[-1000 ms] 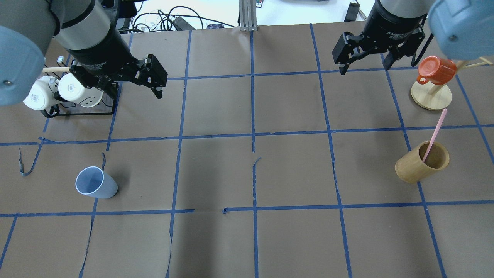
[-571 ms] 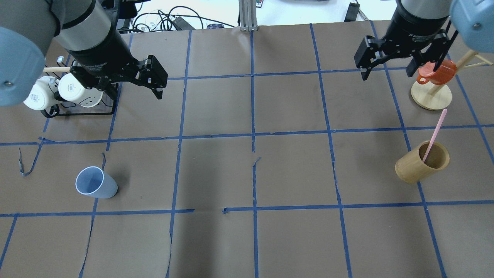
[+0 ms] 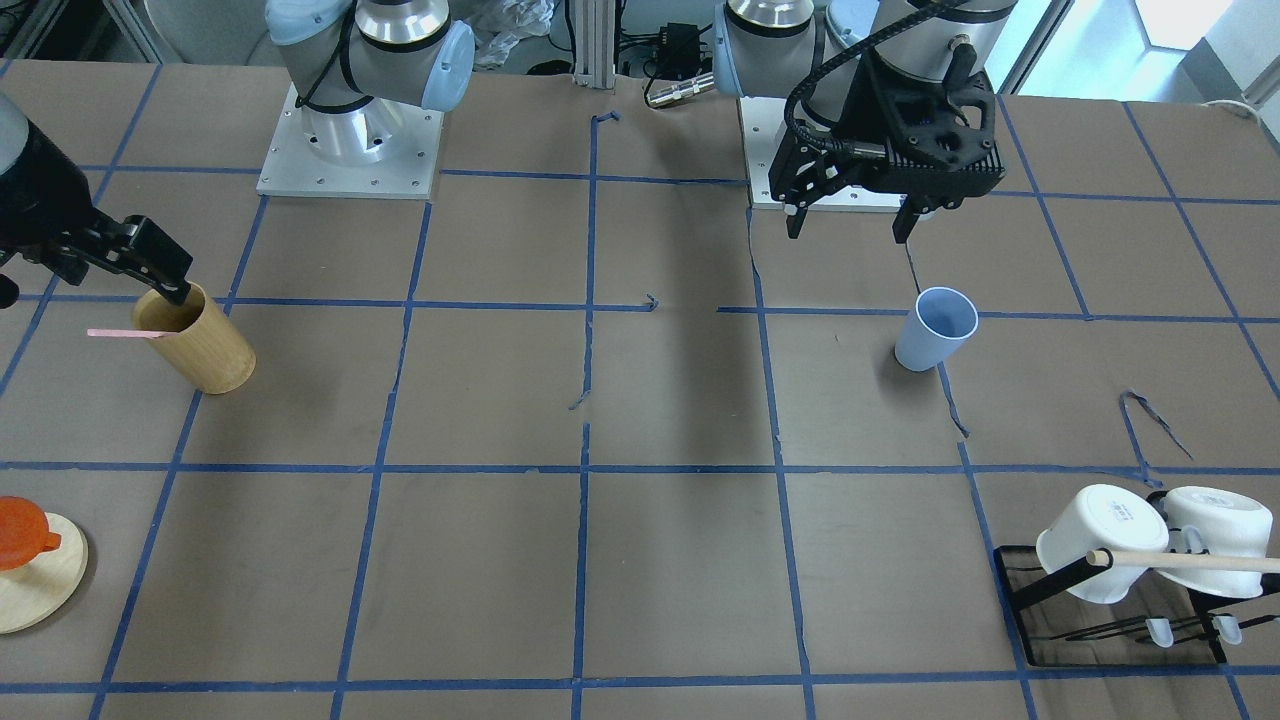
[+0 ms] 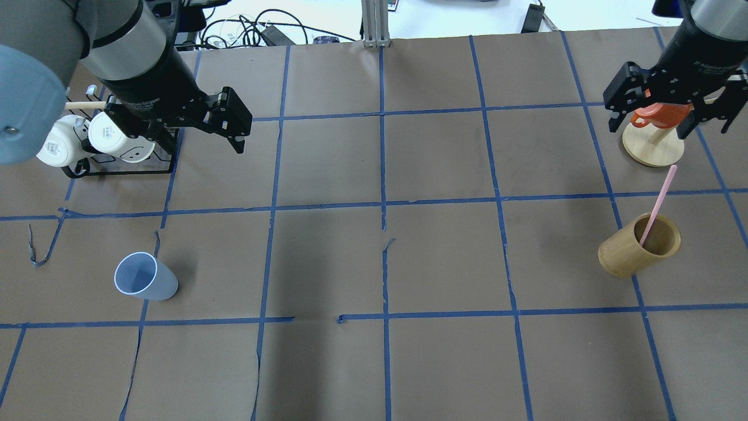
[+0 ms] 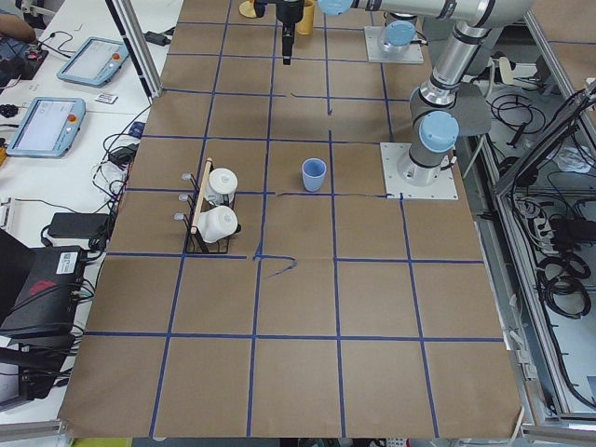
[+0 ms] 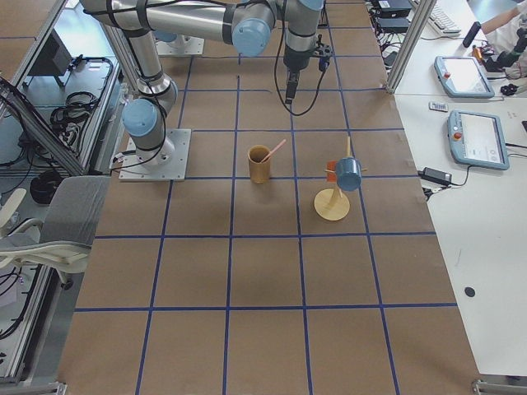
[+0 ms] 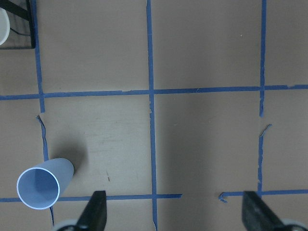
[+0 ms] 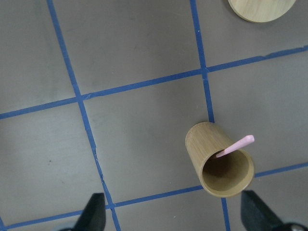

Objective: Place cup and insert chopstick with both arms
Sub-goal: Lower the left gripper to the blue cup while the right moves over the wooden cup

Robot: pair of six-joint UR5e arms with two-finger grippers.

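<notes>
Showing, left to right in the overhead view: the cup [image 4: 146,276], upright at near left; the left gripper [image 3: 848,228], spread wide and empty, raised well apart from it; the chopstick [image 4: 659,203], leaning in a bamboo holder [image 4: 628,254] at right; the right gripper [image 4: 647,128], likewise wide and empty, near a red mug [image 4: 660,112]. Likely hazards: an off-centre pinch toppling the light cup; the thin stick slipping, or dragging its holder over.

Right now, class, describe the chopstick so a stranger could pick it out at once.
On the robot's right side of the brown table stands a tan bamboo cup. The chopstick leans out of it: thin and pale pink, unlike the wooden dowel on the mug rack.
</notes>
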